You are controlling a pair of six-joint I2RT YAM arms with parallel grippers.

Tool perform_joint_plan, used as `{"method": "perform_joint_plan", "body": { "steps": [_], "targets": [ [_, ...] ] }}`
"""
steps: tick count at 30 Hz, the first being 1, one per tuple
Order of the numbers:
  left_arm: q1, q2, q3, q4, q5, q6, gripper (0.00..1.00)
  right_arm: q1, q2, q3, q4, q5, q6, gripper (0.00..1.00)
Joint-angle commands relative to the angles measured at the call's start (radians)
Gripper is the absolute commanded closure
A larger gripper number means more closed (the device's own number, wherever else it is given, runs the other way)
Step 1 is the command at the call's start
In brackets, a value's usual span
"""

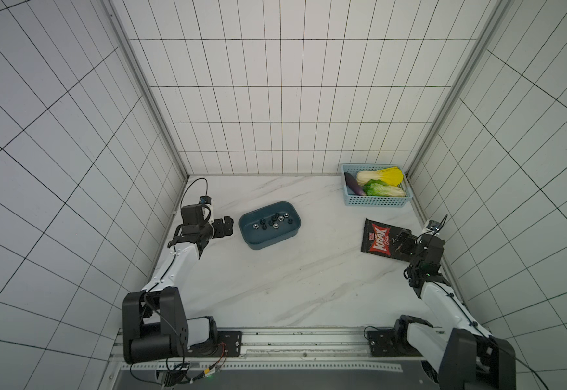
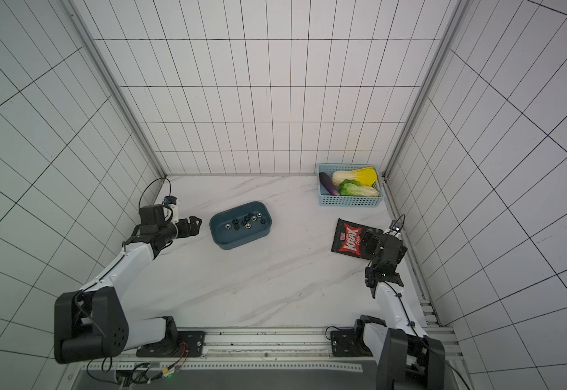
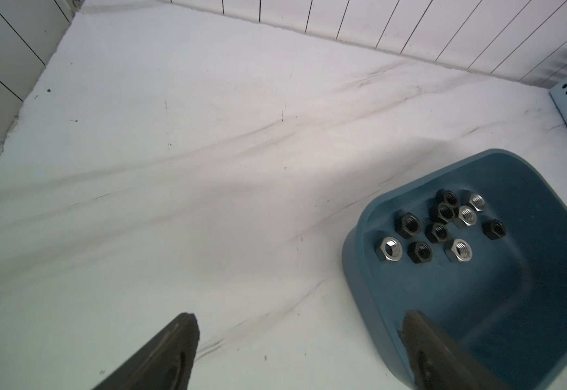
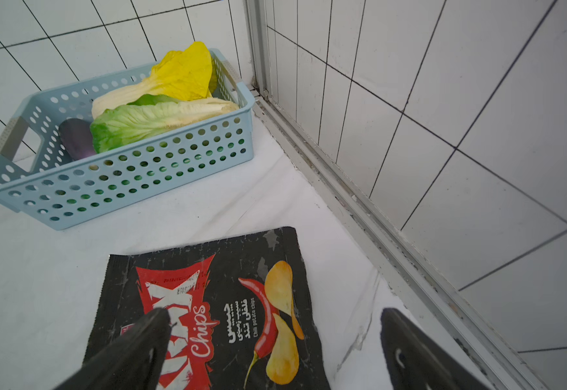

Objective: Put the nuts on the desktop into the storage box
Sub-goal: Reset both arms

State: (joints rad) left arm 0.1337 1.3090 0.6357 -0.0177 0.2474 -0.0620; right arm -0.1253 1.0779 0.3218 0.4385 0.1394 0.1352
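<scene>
All of the white marble-look surface (image 1: 309,277) shown in both top views appears free of loose hardware, so the task is judged all but finished. A stray piece hidden behind an arm (image 1: 177,263) or lost against the veining could yet be overlooked, such pieces being tiny at this range.

Next in size, the light blue lattice basket (image 1: 376,202), filled with cabbages (image 4: 160,114) and an aubergine (image 4: 76,138), is set in the far corner. It is well apart from the work, and little trouble is expected from it.

The dark teal storage box (image 1: 270,242) is placed on the surface just beside the left hand (image 3: 300,322), which is spread wide with nothing in it. In the left wrist view one of its fingers (image 3: 423,347) is seen in front of the box's near end; whether it reaches over the rim cannot be told. If that arm were swung carelessly, the rim could be caught, the light box shoved or tipped, and its contents spilled back out.

The black chilli chips bag (image 4: 207,304) is laid flat near the surface's right edge, partly under the right hand (image 4: 275,317), which is likewise spread and empty. A low move there could drag or crumple it, though the task would not be harmed.

Smallest of all, ten nuts (image 3: 439,229), black and silver, are spread along the box floor. Being loose, they could be scattered by any knock to the box.
</scene>
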Motion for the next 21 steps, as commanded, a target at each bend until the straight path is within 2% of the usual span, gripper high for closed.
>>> {"method": "perform_joint_plan", "body": {
  "steps": [1, 3, 8, 9, 12, 14, 16, 17, 19, 21],
  "targets": [
    [-0.007, 0.015, -0.168, 0.559, -0.020, -0.030, 0.02, -0.009, 0.078, -0.033, 0.237, -0.047, -0.039, 0.01],
    [-0.030, 0.045, -0.251, 0.774, -0.017, -0.004, 0.02, -0.009, 0.150, -0.053, 0.347, -0.079, -0.019, 0.01],
    [-0.054, 0.115, -0.241, 0.772, -0.088, 0.001, 0.02, 0.015, 0.313, -0.015, 0.476, -0.175, -0.026, 0.01],
    [-0.053, 0.135, -0.238, 0.780, -0.107, -0.003, 0.02, 0.038, 0.355, -0.009, 0.485, -0.150, -0.044, 0.01],
    [-0.052, 0.217, -0.253, 0.875, -0.141, -0.019, 0.02, 0.097, 0.488, -0.019, 0.682, -0.126, -0.111, 0.01],
    [-0.052, 0.261, -0.262, 0.953, -0.136, -0.020, 0.02, 0.118, 0.430, 0.047, 0.439, -0.135, -0.139, 0.01],
    [-0.052, 0.274, -0.255, 0.959, -0.128, -0.018, 0.02, 0.119, 0.475, 0.060, 0.501, -0.154, -0.152, 0.00],
    [-0.051, 0.268, -0.251, 0.940, -0.132, -0.020, 0.02, 0.122, 0.447, 0.074, 0.415, -0.149, -0.153, 0.01],
    [-0.052, 0.240, -0.231, 0.857, -0.162, -0.032, 0.02, 0.125, 0.475, 0.059, 0.496, -0.147, -0.157, 0.01],
    [-0.051, 0.249, -0.234, 0.874, -0.163, -0.033, 0.02, 0.128, 0.452, 0.066, 0.441, -0.152, -0.164, 0.01]
  ]
}}
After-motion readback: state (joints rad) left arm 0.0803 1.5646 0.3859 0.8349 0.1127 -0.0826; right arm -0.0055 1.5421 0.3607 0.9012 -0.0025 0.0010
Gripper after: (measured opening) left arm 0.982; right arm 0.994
